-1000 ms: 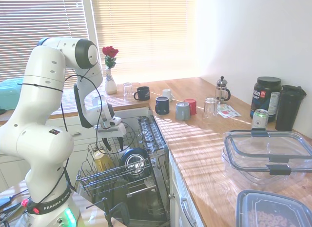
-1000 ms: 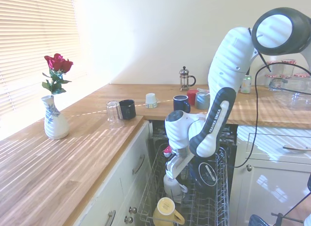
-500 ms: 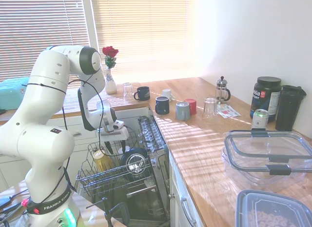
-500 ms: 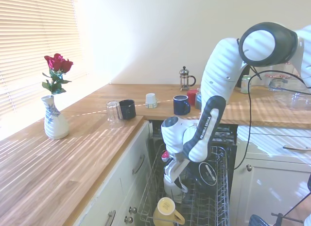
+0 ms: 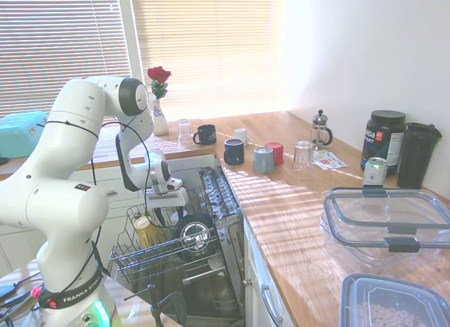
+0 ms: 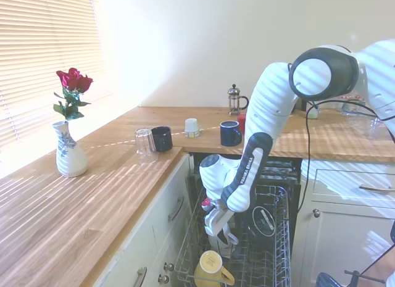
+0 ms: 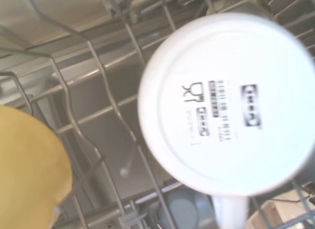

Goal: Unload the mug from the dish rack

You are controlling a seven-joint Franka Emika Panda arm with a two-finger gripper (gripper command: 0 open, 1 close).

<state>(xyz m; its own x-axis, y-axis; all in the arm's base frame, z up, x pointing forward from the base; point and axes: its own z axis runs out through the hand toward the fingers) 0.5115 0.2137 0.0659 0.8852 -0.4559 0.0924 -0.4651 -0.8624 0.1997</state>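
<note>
Going L to R in the first exterior view: the arm reaches down into the dish rack point(image 5: 151, 253), which is pulled out of the open dishwasher. The jaws point(image 5: 163, 216) hang low among the prongs. They are apart; the wrist body partly hides them in both exterior views.

The mug point(image 7: 229, 103) is in the rack, upside down, base up w/ print showing, filling the wrist view directly under the camera. Its handle points to abt 6 o'clock in that view. A yellow mug point(image 6: 212, 266) lies at abt 8 o'clock from it in the wrist view, near but apart. A dark round item point(image 5: 193, 233) sits just R of the jaws.

Progress, as I judge it: approach done or nearly so, mug not lifted. Left: grip, lift clear of prongs, set down outside.

Further R, the wood worktop point(image 5: 295, 207) is sunlit, striped by blinds. It carries a navy mug point(image 5: 233, 152), grey-blue mug point(image 5: 264, 159), red mug point(image 5: 275, 153), French press point(image 5: 320, 130) and a clear container point(image 5: 387, 225). Kitchen, white walls.
</note>
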